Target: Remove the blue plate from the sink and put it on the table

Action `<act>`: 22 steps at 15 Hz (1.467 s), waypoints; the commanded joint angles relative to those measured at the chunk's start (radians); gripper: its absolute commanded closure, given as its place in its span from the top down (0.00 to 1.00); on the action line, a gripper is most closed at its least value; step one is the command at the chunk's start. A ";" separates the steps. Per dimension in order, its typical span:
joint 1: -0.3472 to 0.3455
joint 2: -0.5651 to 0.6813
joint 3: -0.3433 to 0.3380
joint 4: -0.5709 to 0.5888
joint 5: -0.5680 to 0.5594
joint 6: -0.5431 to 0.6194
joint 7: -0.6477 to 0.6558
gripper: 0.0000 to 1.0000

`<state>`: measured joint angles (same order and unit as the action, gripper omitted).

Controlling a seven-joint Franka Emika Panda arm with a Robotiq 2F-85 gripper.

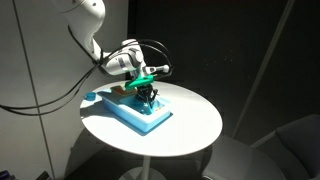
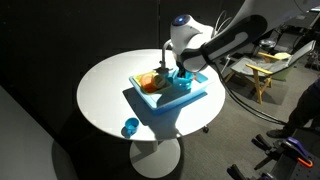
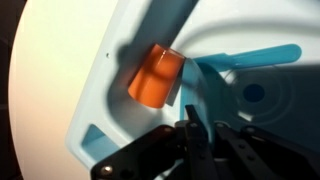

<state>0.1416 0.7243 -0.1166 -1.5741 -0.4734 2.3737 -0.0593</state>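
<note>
Above the sink, the gripper

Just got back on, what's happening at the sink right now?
The arm's gripper is low over the sink on the table, next to an orange item. A small blue round thing, likely a cup, lies on the table away from the sink. The gripper holds the blue plate.

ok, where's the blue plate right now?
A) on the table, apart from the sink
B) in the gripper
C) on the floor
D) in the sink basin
B: the blue plate is in the gripper, which hangs over the sink.
</note>
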 commanded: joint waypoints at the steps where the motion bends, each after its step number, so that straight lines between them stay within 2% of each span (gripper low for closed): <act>1: 0.001 -0.055 0.016 -0.052 0.017 0.004 0.020 0.01; 22: 0.023 -0.230 0.087 -0.232 0.149 -0.048 0.169 0.01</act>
<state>0.1612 0.5490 -0.0398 -1.7547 -0.3502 2.3469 0.0802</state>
